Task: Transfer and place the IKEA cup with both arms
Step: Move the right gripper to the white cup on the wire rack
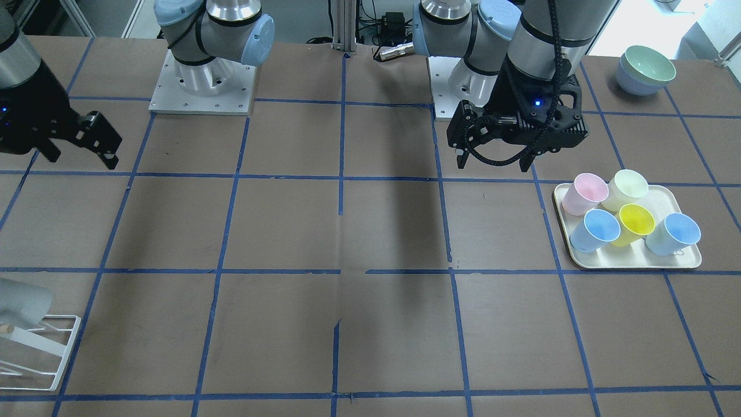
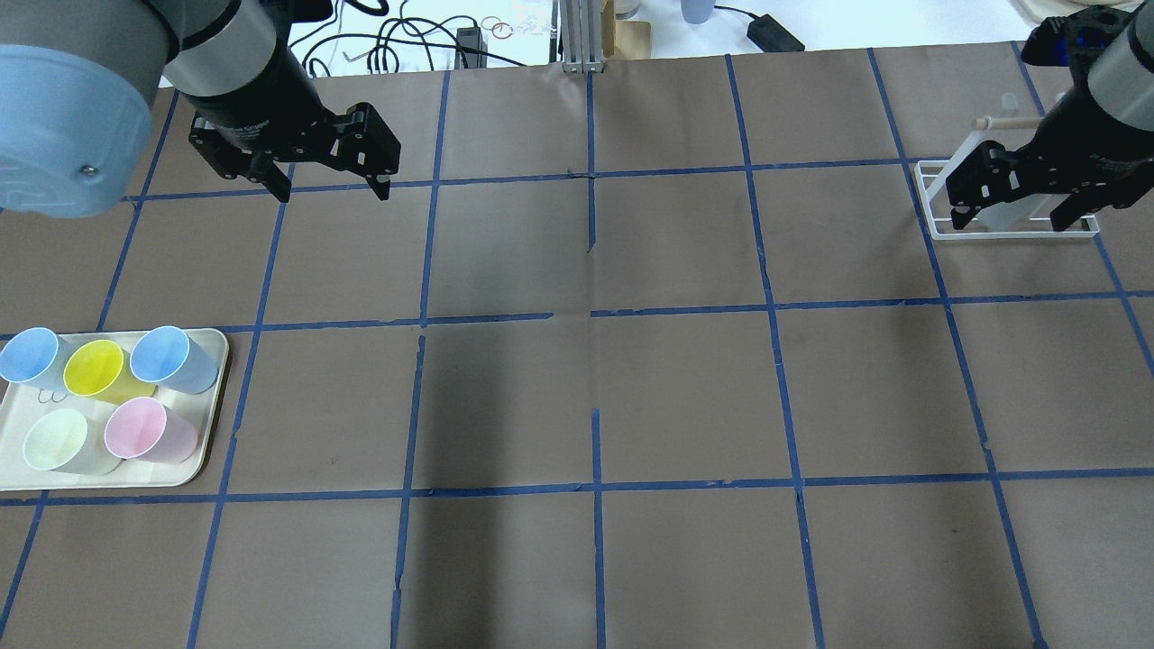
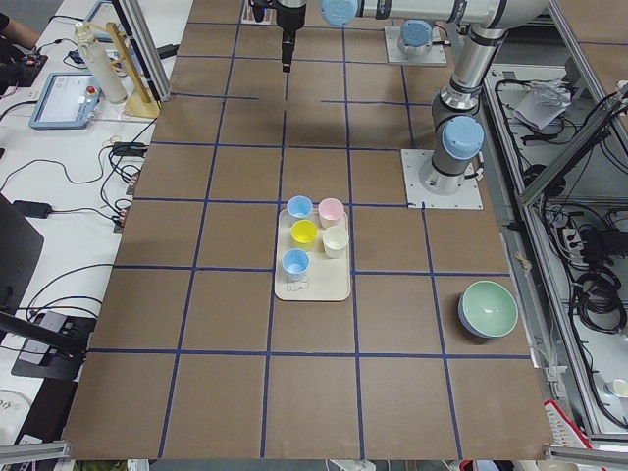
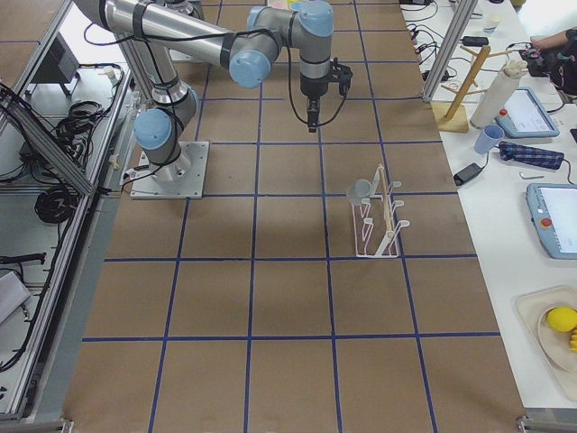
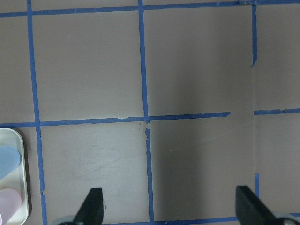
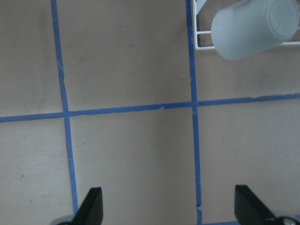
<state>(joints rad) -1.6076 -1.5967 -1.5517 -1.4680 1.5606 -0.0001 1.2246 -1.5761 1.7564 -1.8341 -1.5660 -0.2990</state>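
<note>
Two grippers, both mine, both with jaws apart and nothing between them.

Left gripper (image 2: 334,187) hung over bare table (image 2: 586,406), near the tray (image 2: 219,361) but not over it. Its wrist view caught only the tray's corner at the lower left edge.

Right gripper (image 2: 1012,216) hung just beside the rack (image 4: 379,236) at my right end of the table. The IKEA cup (image 6: 253,28) sat tilted on that white wire rack. In the right wrist view it showed in the top right corner, outside the fingers (image 6: 92,206) and not touching them.

Tray sat at my left end, well apart from the rack. It held five cups, mouths up: two blue, one yellow, one pink, one green-cream. Stacked bowls (image 1: 645,72) stood on the table near the tray, nearer my base side.
</note>
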